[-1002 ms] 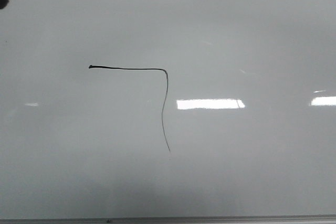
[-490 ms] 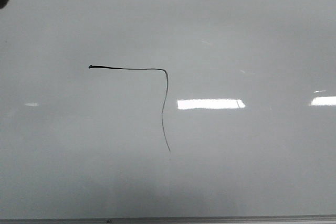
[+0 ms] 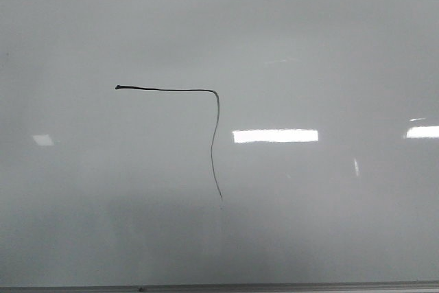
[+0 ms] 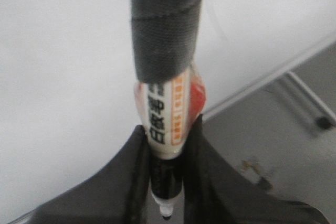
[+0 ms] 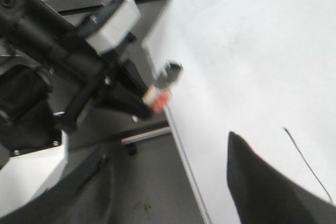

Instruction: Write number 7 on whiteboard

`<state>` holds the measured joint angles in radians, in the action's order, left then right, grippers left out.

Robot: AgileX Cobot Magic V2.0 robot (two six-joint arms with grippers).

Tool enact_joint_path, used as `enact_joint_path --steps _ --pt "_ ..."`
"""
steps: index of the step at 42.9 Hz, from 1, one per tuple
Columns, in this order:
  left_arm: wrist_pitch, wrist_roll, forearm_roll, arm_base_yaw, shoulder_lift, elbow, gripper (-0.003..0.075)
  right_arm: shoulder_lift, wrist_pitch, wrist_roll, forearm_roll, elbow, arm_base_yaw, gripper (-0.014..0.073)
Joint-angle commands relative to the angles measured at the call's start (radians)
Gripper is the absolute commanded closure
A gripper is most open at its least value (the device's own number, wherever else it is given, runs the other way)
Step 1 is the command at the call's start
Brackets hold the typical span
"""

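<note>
The dark shape that sat at the front view's top-left corner is gone; the board and its mark lie as before.

The left gripper (image 4: 167,145) is clenched on the marker pen (image 4: 168,114) — its two dark fingers (image 4: 134,166) press the white labelled barrel from either side, and grey tape wraps the pen's far end; in the right wrist view that pen (image 5: 160,95) hangs just off the board's edge; the right gripper (image 5: 168,182) stands spread, holding nothing, one finger over the board; the number 7 (image 3: 214,121) — a straight bar meeting a wavy downstroke at a rounded corner — sits left of centre on the whiteboard (image 3: 329,46), whose grey frame runs along the near edge.
</note>
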<state>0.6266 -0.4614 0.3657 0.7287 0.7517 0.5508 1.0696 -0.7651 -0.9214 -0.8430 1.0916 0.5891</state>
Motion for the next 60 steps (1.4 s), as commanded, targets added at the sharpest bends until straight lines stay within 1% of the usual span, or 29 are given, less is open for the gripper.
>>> enact_joint_path --steps 1,5,8,10,11,14,16,18,20,24,27,30,38,45,50,57,60 --pt "-0.023 -0.025 0.098 -0.161 0.012 0.051 0.0721 -0.127 0.087 0.082 0.010 -0.082 -0.093 0.0180" --pt "-0.062 -0.025 0.145 -0.330 0.034 0.049 0.0721 -0.243 0.161 0.135 0.010 -0.211 -0.187 0.0259" --pt "-0.106 -0.023 0.144 -0.452 0.052 0.049 0.0721 -0.337 0.210 0.158 0.010 -0.310 -0.256 0.0352" --pt "-0.136 -0.023 0.143 -0.533 0.075 0.049 0.0721 -0.403 0.239 0.160 0.010 -0.373 -0.301 0.0438" --pt "-0.143 -0.021 0.143 -0.551 0.087 0.049 0.0721 -0.430 0.251 0.160 0.010 -0.398 -0.318 0.0460" --pt "-0.188 -0.014 0.143 -0.630 0.131 0.049 0.0721 -0.525 0.290 0.160 0.010 -0.480 -0.368 0.0571" --pt "-0.218 -0.011 0.143 -0.663 0.167 0.049 0.0721 -0.571 0.316 0.160 0.010 -0.515 -0.387 0.0630" --pt "-0.252 -0.011 0.143 -0.679 0.206 0.049 0.0721 -0.624 0.342 0.160 0.010 -0.553 -0.399 0.0669" --pt "-0.286 -0.011 0.143 -0.686 0.241 0.049 0.0721 -0.657 0.363 0.160 0.010 -0.576 -0.403 0.0657" --pt "-0.395 -0.011 0.143 -0.686 0.332 0.049 0.0721 -0.709 0.394 0.160 0.010 -0.610 -0.403 0.0662" --pt "-0.473 -0.011 0.143 -0.686 0.404 0.051 0.0721 -0.721 0.396 0.159 0.010 -0.616 -0.403 0.0662" --pt "-0.519 -0.011 0.145 -0.686 0.480 0.064 0.0721 -0.720 0.394 0.159 0.010 -0.616 -0.403 0.0662" --pt "-0.535 -0.011 0.141 -0.688 0.665 0.131 0.0720 -0.720 0.393 0.159 0.010 -0.616 -0.403 0.0662" --pt "-0.548 -0.011 0.134 -0.688 0.743 0.171 0.0709 -0.720 0.391 0.159 0.010 -0.616 -0.403 0.0662" --pt "-0.550 -0.011 0.134 -0.688 0.759 0.182 0.0629 -0.720 0.391 0.159 0.010 -0.616 -0.403 0.0662" --pt "-0.530 -0.011 0.114 -0.688 0.743 0.182 0.0434 -0.720 0.391 0.159 0.010 -0.616 -0.403 0.0662" --pt "-0.527 -0.011 0.111 -0.688 0.728 0.182 0.0374 -0.720 0.391 0.159 0.010 -0.616 -0.403 0.0662"
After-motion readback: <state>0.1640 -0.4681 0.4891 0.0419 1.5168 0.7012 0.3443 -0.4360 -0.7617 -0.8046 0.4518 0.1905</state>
